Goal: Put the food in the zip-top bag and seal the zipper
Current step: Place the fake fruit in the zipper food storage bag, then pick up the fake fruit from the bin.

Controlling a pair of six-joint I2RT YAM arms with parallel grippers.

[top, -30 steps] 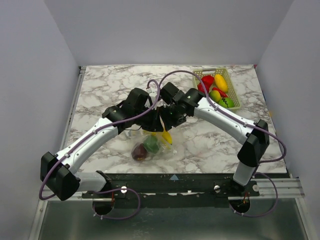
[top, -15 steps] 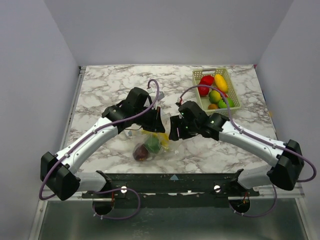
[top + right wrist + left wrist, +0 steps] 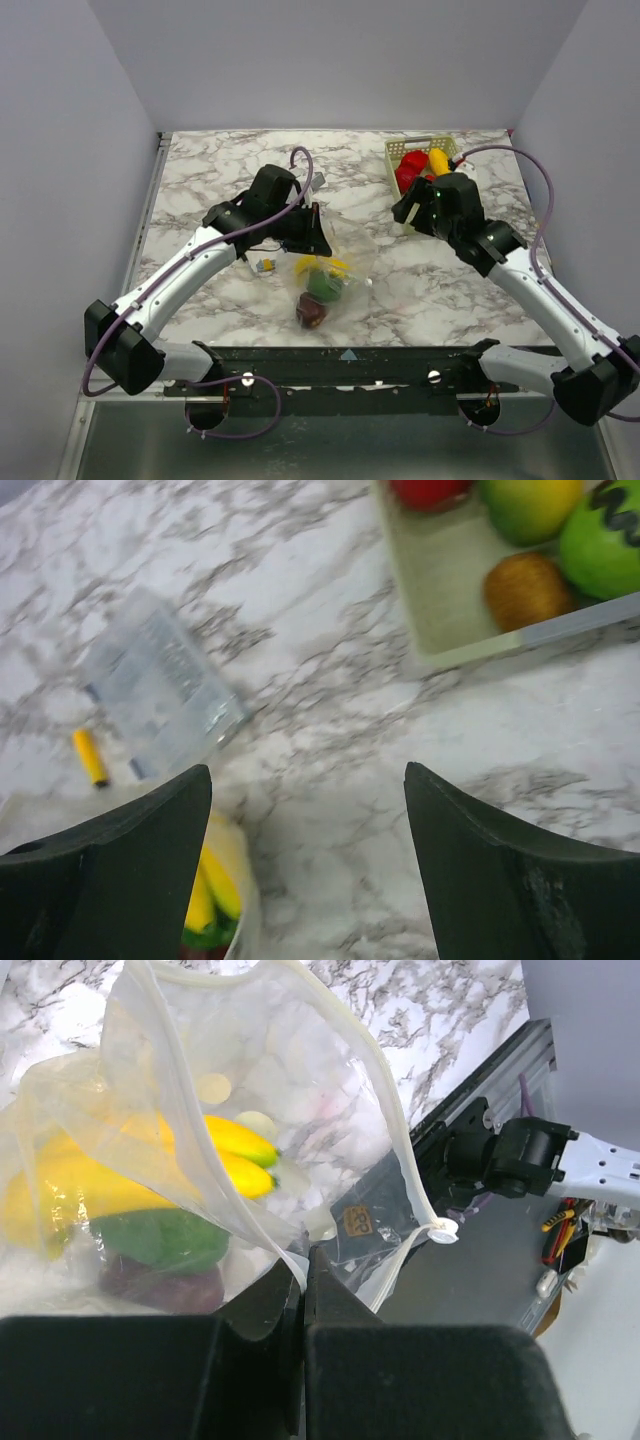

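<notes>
left tool [image 3: 303,1265] is pressed together, pinching the rim of the zip-top bag [image 3: 335,272] right by the zipper [image 3: 392,1150]. mouth gapes open. bag's long axis runs from that pinch toward the near edge of the worktop [image 3: 230,170], with yellow piece [image 3: 235,1148], green piece [image 3: 160,1240] and maroon piece [image 3: 165,1285] inside. right tool [image 3: 305,880] is spread and empty, just short of the basket [image 3: 440,590]. remaining food lies ahead and to its right, so the right arm is nearer. overhead shows the gap from bag to basket. only the right wrist shows brown fruit [image 3: 525,588] and green fruit [image 3: 605,540] at the basket's near corner. only the left wrist shows the pinch.
</notes>
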